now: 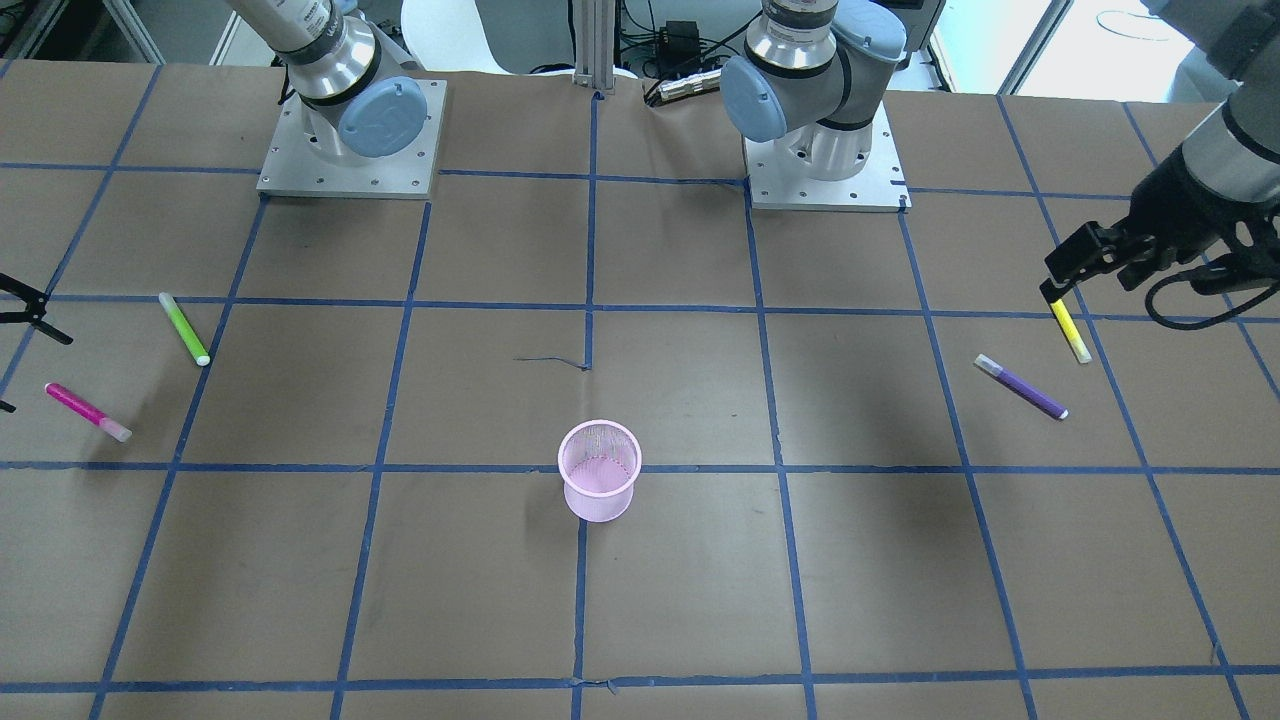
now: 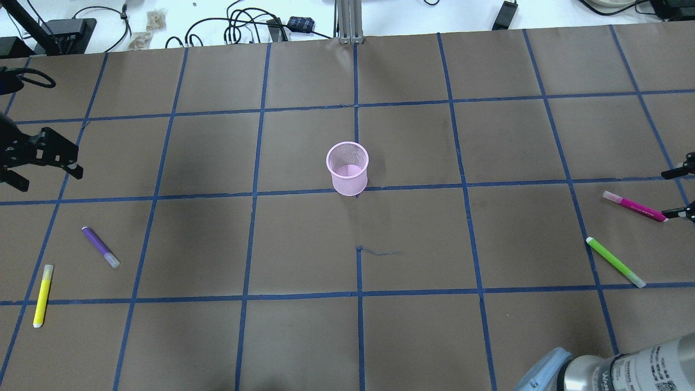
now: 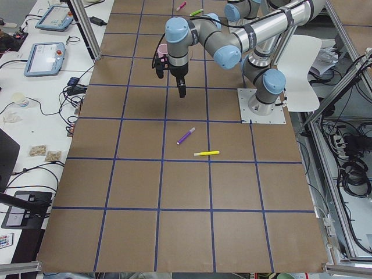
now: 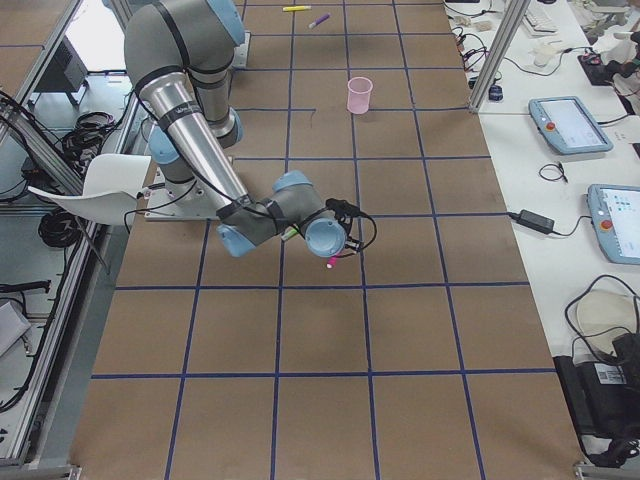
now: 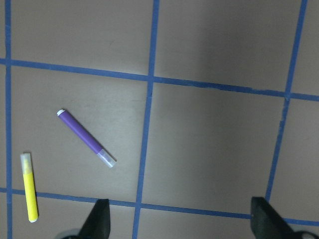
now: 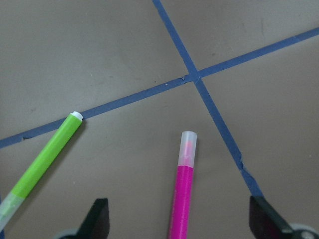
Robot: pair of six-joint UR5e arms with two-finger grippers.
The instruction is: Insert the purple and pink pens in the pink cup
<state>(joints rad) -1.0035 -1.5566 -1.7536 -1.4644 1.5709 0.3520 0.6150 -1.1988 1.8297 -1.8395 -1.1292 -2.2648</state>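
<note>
The pink mesh cup (image 2: 347, 168) stands upright near the table's middle (image 1: 599, 470). The purple pen (image 2: 100, 247) lies flat on the robot's left side (image 1: 1021, 387) (image 5: 86, 138). My left gripper (image 2: 51, 179) (image 5: 180, 221) is open and empty, hovering above the table, apart from the purple pen. The pink pen (image 2: 634, 207) lies flat on the robot's right side (image 1: 88, 412). My right gripper (image 2: 673, 194) (image 6: 180, 221) is open, low over the pink pen (image 6: 184, 194), whose coloured end lies between the spread fingers. I see no contact.
A yellow pen (image 2: 42, 296) (image 5: 29, 186) lies next to the purple pen. A green pen (image 2: 615, 262) (image 6: 45, 159) lies next to the pink pen. The brown table cover carries a blue tape grid. Both arm bases (image 1: 350, 140) stand at the robot's edge of the table.
</note>
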